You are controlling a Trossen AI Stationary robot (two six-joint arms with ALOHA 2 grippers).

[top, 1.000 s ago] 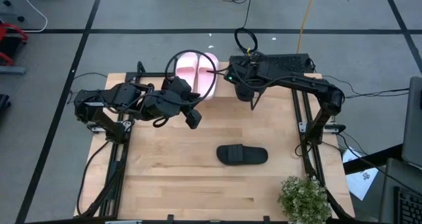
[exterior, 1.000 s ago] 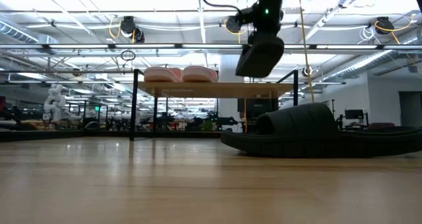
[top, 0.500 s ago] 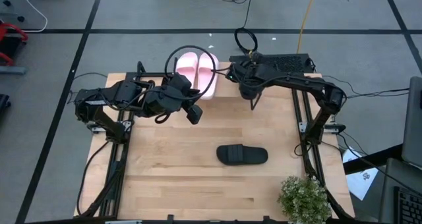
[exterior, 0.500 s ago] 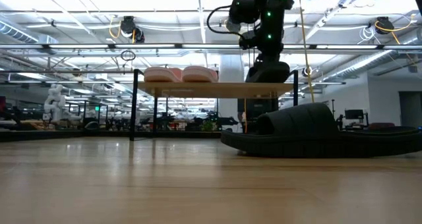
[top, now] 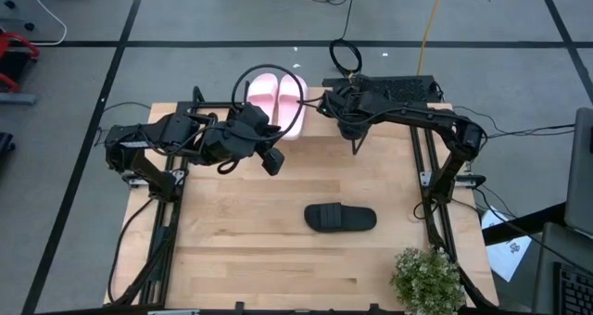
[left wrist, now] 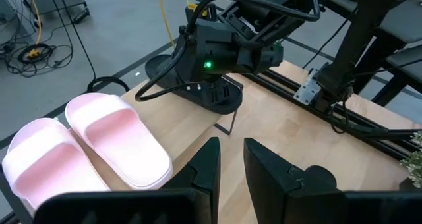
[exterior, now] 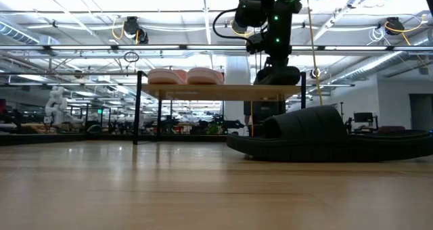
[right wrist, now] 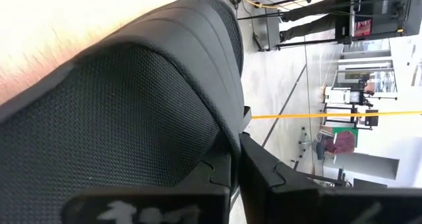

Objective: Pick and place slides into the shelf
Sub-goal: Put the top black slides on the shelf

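The shelf [exterior: 223, 91] stands at the table's far edge. The pale pink pair [top: 275, 100] lies on its left part, soles down, and also shows in the low view [exterior: 186, 76]. My right gripper [top: 345, 111] is over the shelf's right part, shut on one black slide [exterior: 277, 74]. The second black slide [top: 340, 217] lies sole down on the table, right of the middle. My left gripper [left wrist: 231, 161] hovers open in front of the shelf, near the pink pair [left wrist: 119, 138], holding nothing. My right gripper pinches the black slide by the edge of its wide strap [right wrist: 217, 135] between the two fingers [right wrist: 264, 171], coming from above. In the low view the slide sits level with its sole [exterior: 276, 81] on the shelf top, to the right of the pink pair.
A potted plant [top: 426, 278] stands at the table's near right corner. Cables [top: 345, 54] loop behind the shelf. Bare wood [top: 241, 250] stretches across the table's near and left parts. The arms' frames run along both table sides.
My right gripper has come down over the shelf's right part, still shut on the black slide. The slide, which hung tilted above the shelf a second ago, now sits level on the shelf top.
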